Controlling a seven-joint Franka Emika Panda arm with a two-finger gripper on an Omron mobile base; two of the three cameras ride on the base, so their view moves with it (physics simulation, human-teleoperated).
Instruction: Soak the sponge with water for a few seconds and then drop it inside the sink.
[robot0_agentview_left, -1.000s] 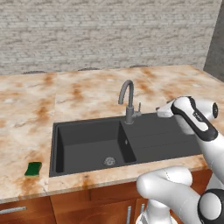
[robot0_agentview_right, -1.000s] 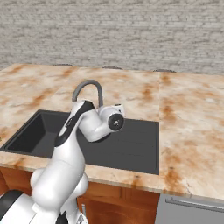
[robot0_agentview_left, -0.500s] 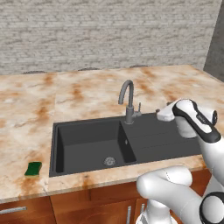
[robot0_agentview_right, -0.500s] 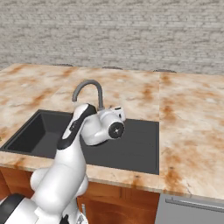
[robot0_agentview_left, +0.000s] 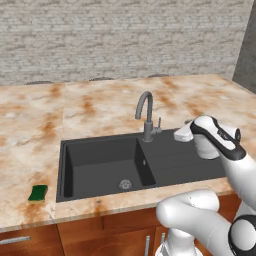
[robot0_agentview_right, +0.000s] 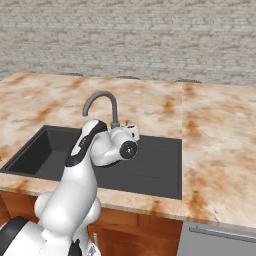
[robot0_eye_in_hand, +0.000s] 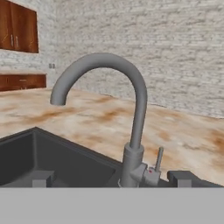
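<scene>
From the left base camera I can't make out my fingertips; the gripper (robot0_agentview_left: 183, 134) shows as a white stub pointing at the faucet (robot0_agentview_left: 146, 115), just beside its small side lever and above the drainboard of the sink (robot0_agentview_left: 185, 165). In the right base camera the hand (robot0_agentview_right: 131, 134) is partly hidden behind my own wrist, so the finger gap is unreadable there. The hand camera settles it: two dark fingertips (robot0_eye_in_hand: 41, 178) stand far apart at the bottom, one each side of the faucet base, holding nothing, so the claw is wide. Whether the tips touch the lever I cannot tell.

The sponge (robot0_agentview_left: 38, 192) lies flat on the counter (robot0_agentview_left: 100, 107) to the left of the sink, near the front edge and well apart from the gripper; the left base camera has it, with only its green top visible. The basin with its round drain (robot0_agentview_left: 125, 184) is open and unobstructed. The hand camera adds wooden cabinets (robot0_eye_in_hand: 19, 28) on the far wall. There is free counter behind the faucet up to the brick wall (robot0_agentview_right: 150, 40).
</scene>
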